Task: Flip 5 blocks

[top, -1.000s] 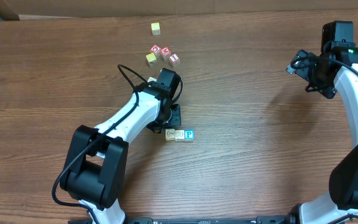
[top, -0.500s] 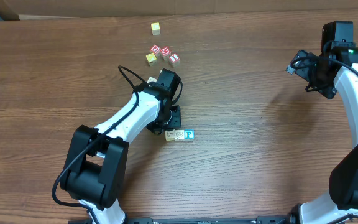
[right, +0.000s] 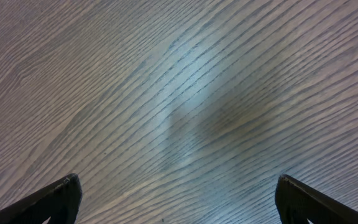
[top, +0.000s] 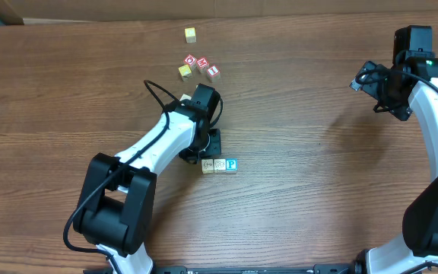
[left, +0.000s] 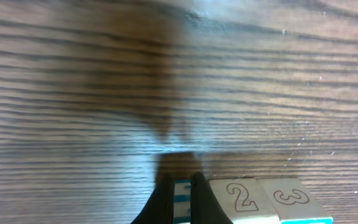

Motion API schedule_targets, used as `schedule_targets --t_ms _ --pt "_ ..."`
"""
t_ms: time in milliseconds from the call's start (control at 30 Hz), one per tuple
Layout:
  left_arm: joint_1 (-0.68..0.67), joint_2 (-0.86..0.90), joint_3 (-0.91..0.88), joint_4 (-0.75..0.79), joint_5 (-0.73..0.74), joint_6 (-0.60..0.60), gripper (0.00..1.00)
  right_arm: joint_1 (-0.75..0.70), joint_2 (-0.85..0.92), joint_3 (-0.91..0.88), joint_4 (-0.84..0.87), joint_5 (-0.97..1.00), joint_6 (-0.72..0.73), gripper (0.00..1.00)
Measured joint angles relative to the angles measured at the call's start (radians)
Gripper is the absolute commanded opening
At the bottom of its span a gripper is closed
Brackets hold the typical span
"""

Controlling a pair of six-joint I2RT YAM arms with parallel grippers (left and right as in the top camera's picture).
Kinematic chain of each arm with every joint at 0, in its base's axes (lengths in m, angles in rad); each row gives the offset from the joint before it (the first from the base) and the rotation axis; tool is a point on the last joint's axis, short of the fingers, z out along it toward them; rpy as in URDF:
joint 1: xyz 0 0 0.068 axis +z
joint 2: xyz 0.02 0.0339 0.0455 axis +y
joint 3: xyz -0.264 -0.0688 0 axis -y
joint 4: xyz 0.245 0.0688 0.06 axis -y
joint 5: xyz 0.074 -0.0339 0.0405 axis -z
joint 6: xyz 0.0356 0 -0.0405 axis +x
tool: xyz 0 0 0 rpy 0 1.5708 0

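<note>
Three cream blocks lie in a row on the table: a left one, a middle one and one with a blue P face. My left gripper is shut, its tips down at the left block. In the left wrist view the left gripper shows only a thin slit, with a blue-and-white block face in it. Right of it sit the blocks marked "2" and "3". My right gripper hangs open over bare wood at the far right.
Behind the left arm lie red-and-white cubes and a yellow cube. Another yellow cube sits near the table's far edge. A black cable loops off the left arm.
</note>
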Motion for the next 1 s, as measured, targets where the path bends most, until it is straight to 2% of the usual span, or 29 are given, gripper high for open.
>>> schedule_targets --t_ms 167,367,667,1000 --pt "0.049 0.0 0.082 -0.068 -0.011 0.0 0.04 0.0 0.0 0.0 0.0 0.0 0.0 1.0" --pt "0.066 0.0 0.09 -0.168 -0.035 0.0 0.05 0.0 0.0 0.0 0.001 0.0 0.0 1.0" --pt "0.034 0.001 -0.022 -0.111 -0.034 0.0 0.04 0.0 0.0 0.0 0.0 0.0 0.0 1.0" --pt "0.033 0.001 -0.029 -0.077 0.013 -0.001 0.04 0.0 0.0 0.0 0.0 0.0 0.0 1.0"
